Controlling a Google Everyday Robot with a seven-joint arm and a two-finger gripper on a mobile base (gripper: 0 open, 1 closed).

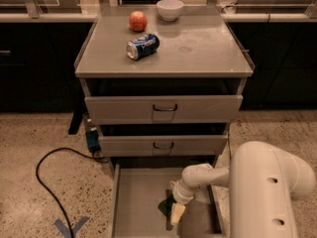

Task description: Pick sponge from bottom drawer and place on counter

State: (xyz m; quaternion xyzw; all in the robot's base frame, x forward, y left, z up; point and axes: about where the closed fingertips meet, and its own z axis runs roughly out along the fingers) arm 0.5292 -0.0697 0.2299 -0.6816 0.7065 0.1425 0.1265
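The bottom drawer (136,202) is pulled out at the foot of the cabinet, a shallow grey tray. The dark green sponge (165,207) lies on its floor, right of the middle. My gripper (174,213) reaches down into the drawer from the right and sits right at the sponge, partly covering it. The white arm (270,192) fills the lower right. The counter (198,48) is the grey cabinet top above.
On the counter lie a blue soda can (142,46) on its side, a red apple (138,21) and a white bowl (170,9). Two grey drawers with dark handles (164,107) jut out above the bottom drawer. A black cable (44,182) loops on the floor at left.
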